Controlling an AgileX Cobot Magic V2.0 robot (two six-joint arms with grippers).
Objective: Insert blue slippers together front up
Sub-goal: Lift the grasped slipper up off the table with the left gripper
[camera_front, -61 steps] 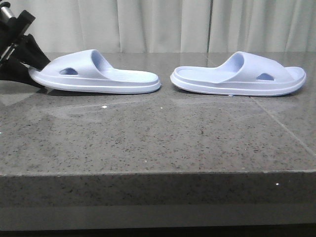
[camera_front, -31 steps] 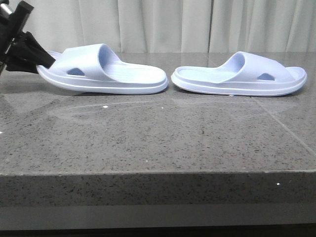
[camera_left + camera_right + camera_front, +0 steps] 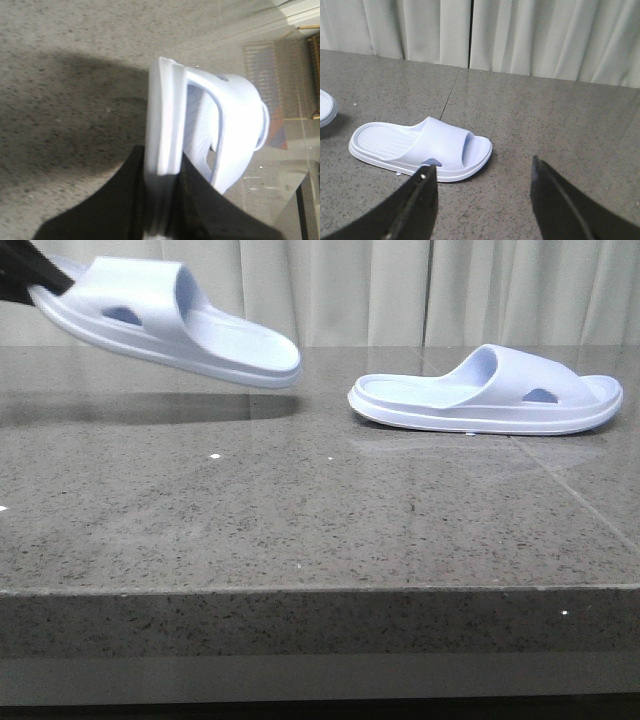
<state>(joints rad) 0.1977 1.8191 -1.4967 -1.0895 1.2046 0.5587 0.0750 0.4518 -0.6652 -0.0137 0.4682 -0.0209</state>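
Two pale blue slippers. The left slipper [image 3: 170,320] hangs in the air above the table at the upper left, toe end high, heel tilted down to the right. My left gripper [image 3: 30,280] is shut on its toe-end sole; in the left wrist view the black fingers [image 3: 195,200] pinch the slipper [image 3: 165,125]. The right slipper [image 3: 490,395] lies flat on the table at the right, sole down. It also shows in the right wrist view [image 3: 420,147]. My right gripper [image 3: 482,172] is open and empty, above the table beside that slipper's toe end.
The grey speckled stone table [image 3: 300,510] runs to a front edge [image 3: 320,590]. Pale curtains [image 3: 380,290] hang behind it. The lifted slipper casts a shadow [image 3: 130,408] on the table at the left.
My left gripper has lifted the left slipper off the table, up and slightly left, with its heel tilting down. The right slipper has stayed in place.
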